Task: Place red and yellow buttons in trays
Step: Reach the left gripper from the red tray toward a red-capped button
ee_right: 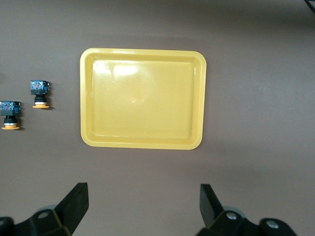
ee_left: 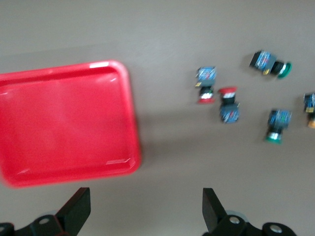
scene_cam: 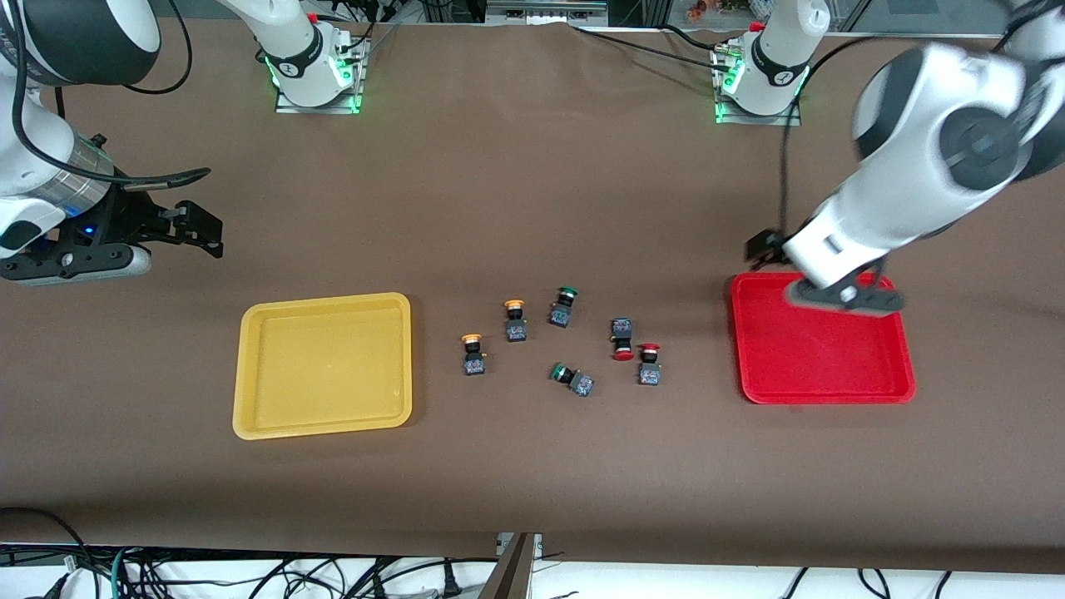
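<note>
beside the red tray, one red button lies cap toward the camera, while both the left gripper and right gripper hang wide open, empty.

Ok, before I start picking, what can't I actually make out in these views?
- Front view: the left gripper over the red tray is hidden by its own blurred arm.
- Left wrist view: one yellow button is cut by the edge; everything is motion-blurred.
- Right wrist view: only two yellow buttons show; the red and green ones are outside the frame.
- Markings on the button bodies are too small.
</note>
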You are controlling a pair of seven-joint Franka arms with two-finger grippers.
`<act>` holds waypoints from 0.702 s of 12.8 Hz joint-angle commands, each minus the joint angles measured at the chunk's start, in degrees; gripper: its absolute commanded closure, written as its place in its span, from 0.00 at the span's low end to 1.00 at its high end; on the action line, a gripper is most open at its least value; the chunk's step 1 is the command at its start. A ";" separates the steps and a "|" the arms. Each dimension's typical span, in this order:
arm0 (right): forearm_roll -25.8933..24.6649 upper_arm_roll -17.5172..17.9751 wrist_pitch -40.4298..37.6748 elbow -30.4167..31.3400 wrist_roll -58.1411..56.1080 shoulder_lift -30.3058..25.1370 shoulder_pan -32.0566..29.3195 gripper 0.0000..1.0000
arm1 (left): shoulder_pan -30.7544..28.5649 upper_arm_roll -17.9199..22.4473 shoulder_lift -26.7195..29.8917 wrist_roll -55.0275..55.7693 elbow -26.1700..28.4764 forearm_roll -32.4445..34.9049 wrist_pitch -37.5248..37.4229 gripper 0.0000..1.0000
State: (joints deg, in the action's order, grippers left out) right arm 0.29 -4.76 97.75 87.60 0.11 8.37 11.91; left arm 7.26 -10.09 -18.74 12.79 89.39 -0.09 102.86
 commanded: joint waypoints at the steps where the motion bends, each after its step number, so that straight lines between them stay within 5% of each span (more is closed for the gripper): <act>1: -1.43 0.19 -0.54 -0.76 0.24 0.33 -0.66 0.00 | 2.57 0.43 -14.70 7.31 -13.25 0.44 3.80 0.00; 5: -1.26 0.28 -0.71 -0.85 0.42 0.16 -0.39 0.00 | 6.87 1.13 -24.65 8.83 -14.95 2.10 22.85 0.00; 9: -1.35 0.37 -0.63 -0.77 0.42 0.60 -0.04 0.00 | 9.96 1.92 -31.25 15.67 -14.43 15.71 33.51 0.00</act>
State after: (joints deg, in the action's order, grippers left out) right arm -0.36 -4.69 97.71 87.59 0.11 8.58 11.54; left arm 15.73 -9.26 -46.81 25.37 77.36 10.88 132.92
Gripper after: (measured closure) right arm 0.000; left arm 0.000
